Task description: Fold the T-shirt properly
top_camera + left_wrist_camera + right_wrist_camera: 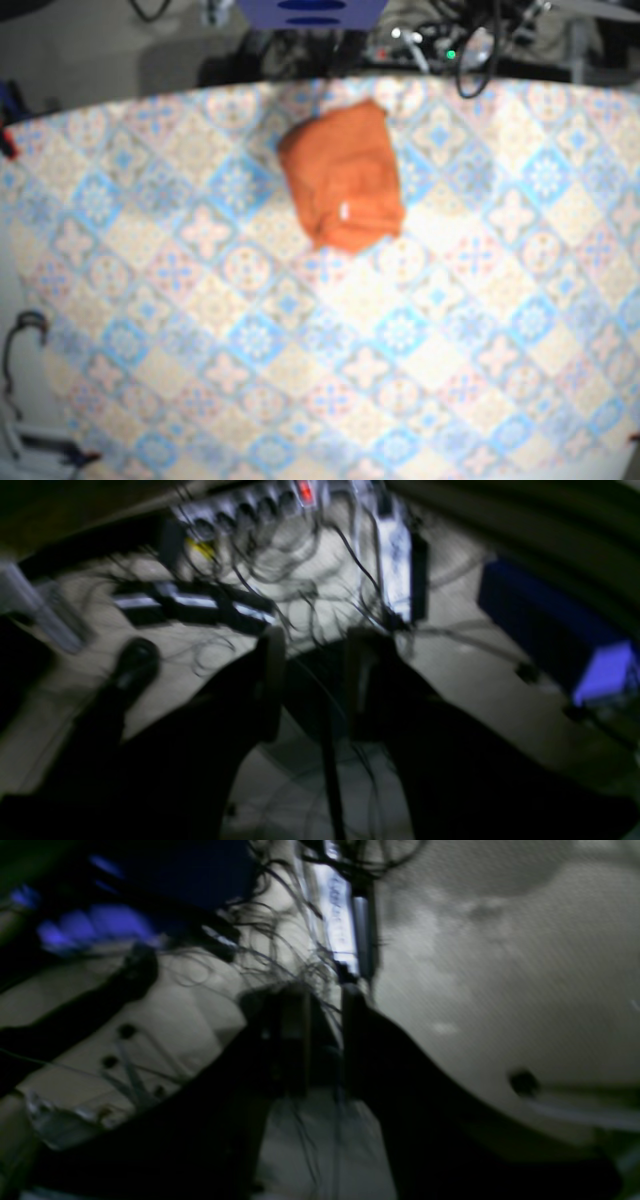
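The shirt (342, 178) is orange (one small white mark), the tablecloth (200, 300) patterned in blue, peach and cream diamond tiles.

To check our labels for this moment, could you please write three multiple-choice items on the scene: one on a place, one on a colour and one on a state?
1. Where on the patterned table does the T-shirt lie in the base view?
A. near the far edge, about midway across
B. at the near left corner
C. hanging over the right edge

2. What colour is the T-shirt?
A. blue
B. orange
C. white

3. What state is the T-shirt in?
A. spread flat with both sleeves out
B. held up in the air
C. folded into a compact bundle

Answers: 1 A, it sits close to the table's far edge, roughly central. 2 B, it is plainly orange against the blue and beige pattern. 3 C, no sleeves stick out and it rests on the table.
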`<action>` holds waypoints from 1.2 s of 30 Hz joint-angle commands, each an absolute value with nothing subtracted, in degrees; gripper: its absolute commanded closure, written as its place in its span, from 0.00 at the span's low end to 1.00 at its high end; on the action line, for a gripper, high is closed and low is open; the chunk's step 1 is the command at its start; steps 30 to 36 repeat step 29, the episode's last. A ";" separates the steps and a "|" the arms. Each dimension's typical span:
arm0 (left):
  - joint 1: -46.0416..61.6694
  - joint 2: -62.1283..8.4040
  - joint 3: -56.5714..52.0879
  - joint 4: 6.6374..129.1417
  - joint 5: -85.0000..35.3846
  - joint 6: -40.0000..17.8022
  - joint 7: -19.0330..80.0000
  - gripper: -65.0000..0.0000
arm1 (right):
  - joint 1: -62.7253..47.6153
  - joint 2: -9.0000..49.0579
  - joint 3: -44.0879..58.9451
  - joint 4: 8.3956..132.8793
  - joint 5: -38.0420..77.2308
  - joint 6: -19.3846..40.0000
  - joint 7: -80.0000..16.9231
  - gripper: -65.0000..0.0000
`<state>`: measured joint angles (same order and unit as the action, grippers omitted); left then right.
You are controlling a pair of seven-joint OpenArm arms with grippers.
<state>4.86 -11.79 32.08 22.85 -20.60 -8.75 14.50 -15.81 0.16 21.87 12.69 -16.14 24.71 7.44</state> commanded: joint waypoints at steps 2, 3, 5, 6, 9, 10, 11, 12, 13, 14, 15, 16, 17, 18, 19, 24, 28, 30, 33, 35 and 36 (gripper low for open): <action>2.59 -10.68 34.42 19.30 -20.62 -8.22 12.44 0.68 | -14.02 -0.75 22.37 12.70 -15.78 25.01 8.04 0.82; 1.54 -10.15 35.03 17.63 -20.62 -8.22 11.47 0.68 | -13.49 -1.10 23.25 12.70 -15.78 25.01 8.04 0.82; -0.31 -9.19 35.74 14.81 -20.62 -8.22 9.71 0.68 | -12.53 -1.89 26.42 12.70 -15.78 25.01 8.04 0.82; -0.92 -8.84 35.74 14.02 -20.62 -8.22 9.45 0.68 | -12.09 -2.07 28.26 12.70 -15.78 25.01 8.04 0.82; -1.98 -8.92 35.74 14.02 -20.53 -8.40 9.36 0.68 | -11.47 -2.42 34.15 12.70 -15.87 25.01 8.13 0.82; -2.24 -8.92 35.74 14.02 -20.53 -8.40 9.19 0.68 | -11.47 -2.42 35.21 12.70 -15.87 25.01 8.13 0.82; -2.51 -8.92 35.74 14.11 -20.53 -8.40 9.10 0.68 | -11.47 -2.51 35.21 12.70 -15.87 25.01 8.57 0.82; -2.59 -8.92 35.74 14.11 -20.53 -8.40 9.10 0.68 | -11.47 -2.59 35.12 12.70 -15.87 25.01 9.10 0.82; -2.59 -8.92 35.74 14.11 -20.53 -8.48 9.10 0.68 | -11.47 -3.12 35.12 12.44 -15.87 25.01 9.80 0.82; -2.59 -8.84 36.18 14.11 -20.53 -8.48 9.01 0.68 | -11.47 -3.47 35.12 11.65 -15.87 25.01 10.59 0.82; -2.68 -8.84 37.23 14.11 -20.53 -8.48 8.92 0.68 | -11.38 -3.47 35.12 10.42 -15.87 25.01 11.38 0.82; -2.68 -8.75 38.64 14.20 -20.53 -8.48 8.84 0.68 | -11.21 -3.47 35.12 9.19 -15.87 25.01 12.00 0.82; -2.68 -8.22 39.96 14.55 -20.53 -8.48 8.31 0.68 | -10.33 -3.47 35.12 8.31 -15.87 25.01 12.53 0.82; -2.68 -7.87 41.45 14.99 -20.53 -8.48 7.69 0.68 | -9.54 -3.47 35.12 7.52 -15.87 25.01 13.14 0.82; -2.68 -7.69 43.03 14.99 -20.62 -8.40 7.25 0.68 | -9.19 -3.47 35.12 6.99 -15.87 25.01 13.49 0.82; -2.24 -6.02 46.20 14.73 -20.62 -8.31 7.34 0.68 | -9.10 -3.47 35.21 6.73 -15.87 25.01 13.49 0.82; -2.24 -6.02 46.46 14.73 -20.70 -8.31 7.43 0.68 | -9.27 -3.47 35.21 6.73 -15.87 25.01 13.41 0.81; -2.24 -6.02 46.37 14.73 -20.70 -8.31 7.43 0.68 | -9.27 -3.47 35.21 6.73 -15.96 25.01 13.41 0.79; -2.24 -6.02 46.37 14.73 -20.70 -8.31 7.43 0.68 | -9.27 -3.47 35.21 6.73 -15.96 25.01 13.41 0.79; -2.24 -6.02 46.37 14.73 -20.70 -8.31 7.43 0.68 | -9.27 -3.47 35.21 6.73 -15.96 25.01 13.41 0.79; -2.24 -6.02 46.37 14.73 -20.70 -8.31 7.43 0.68 | -9.27 -3.47 35.21 6.73 -15.96 25.01 13.41 0.79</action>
